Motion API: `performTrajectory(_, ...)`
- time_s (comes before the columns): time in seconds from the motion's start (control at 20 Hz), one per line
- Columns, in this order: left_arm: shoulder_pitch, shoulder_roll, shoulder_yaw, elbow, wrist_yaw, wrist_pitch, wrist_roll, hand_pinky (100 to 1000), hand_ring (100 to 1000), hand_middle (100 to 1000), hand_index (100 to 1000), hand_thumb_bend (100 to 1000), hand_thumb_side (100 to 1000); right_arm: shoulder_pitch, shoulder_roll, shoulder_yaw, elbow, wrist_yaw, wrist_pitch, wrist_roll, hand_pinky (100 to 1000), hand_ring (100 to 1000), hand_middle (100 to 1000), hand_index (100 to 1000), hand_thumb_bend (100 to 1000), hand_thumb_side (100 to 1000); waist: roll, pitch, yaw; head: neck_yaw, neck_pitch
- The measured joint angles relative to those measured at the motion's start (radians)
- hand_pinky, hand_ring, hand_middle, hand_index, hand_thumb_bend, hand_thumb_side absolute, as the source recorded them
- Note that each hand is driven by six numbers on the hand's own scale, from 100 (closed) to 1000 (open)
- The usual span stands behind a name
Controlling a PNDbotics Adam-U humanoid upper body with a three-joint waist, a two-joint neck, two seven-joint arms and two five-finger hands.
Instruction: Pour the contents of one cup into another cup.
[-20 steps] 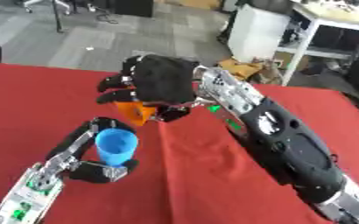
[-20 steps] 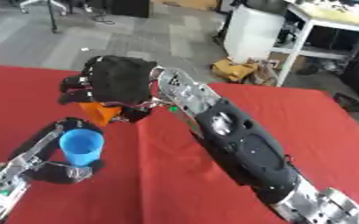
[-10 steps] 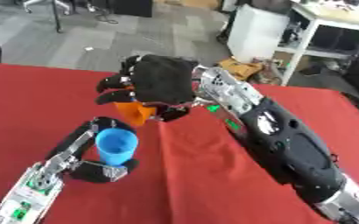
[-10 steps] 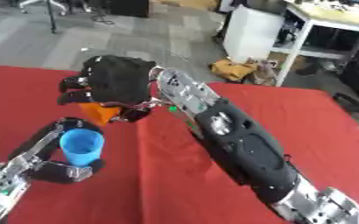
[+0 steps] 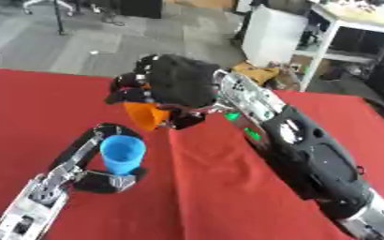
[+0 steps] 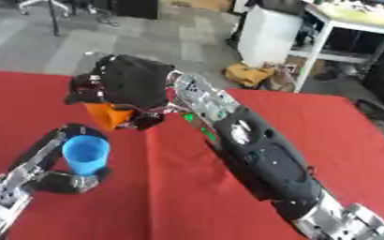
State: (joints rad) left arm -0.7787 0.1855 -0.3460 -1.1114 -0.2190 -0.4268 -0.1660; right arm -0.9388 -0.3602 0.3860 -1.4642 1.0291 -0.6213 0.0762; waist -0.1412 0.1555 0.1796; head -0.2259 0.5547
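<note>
The right hand (image 5: 175, 86) has its fingers curled round an orange cup (image 5: 144, 115), tilted with its mouth turned down and to the left, just above and beside a blue cup (image 5: 122, 154). The black back of that hand hides most of the orange cup; only its lower part shows beneath the knuckles. The left hand (image 5: 105, 178) is wrapped round the base of the blue cup, which is held upright with its mouth open upward above the red tablecloth (image 5: 228, 197). The right forearm (image 5: 310, 159) crosses the cloth from the lower right. Beyond the table's far edge lie grey floor, a white cabinet (image 5: 273, 30) and a yellowish bundle (image 5: 257, 75).
</note>
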Motion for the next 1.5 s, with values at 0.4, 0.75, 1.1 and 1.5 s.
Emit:
performTrajectory(0.4,0.026,0.026,0.054,0.103,-0.188,-0.09,0.144,538,647,676,785,1000,100,0.078,-0.058,-0.051,-0.184,-0.413,0.146,0.112,507,427,699,846,276,100,0.007,0.012,-0.031,0.023,-0.025)
performTrajectory(0.75,0.031,0.045,0.083,0.095,-0.18,-0.115,0.182,587,694,720,788,1000,100,0.162,-0.121,-0.126,-0.275,-0.669,0.279,0.138,469,387,658,829,257,100,0.023,0.017,-0.043,0.038,-0.031)
performTrajectory(1.1,0.041,0.052,0.079,0.07,-0.16,-0.115,0.16,614,722,741,793,990,100,0.225,-0.218,-0.181,-0.212,-0.956,0.387,0.082,442,365,624,816,249,100,0.037,0.019,-0.044,0.043,-0.039)
performTrajectory(1.5,0.052,0.026,0.066,0.071,-0.237,-0.14,0.171,656,756,771,802,998,100,0.203,-0.157,-0.166,0.104,-1.057,0.396,0.045,447,372,613,801,265,100,0.061,0.03,-0.035,0.019,-0.039)
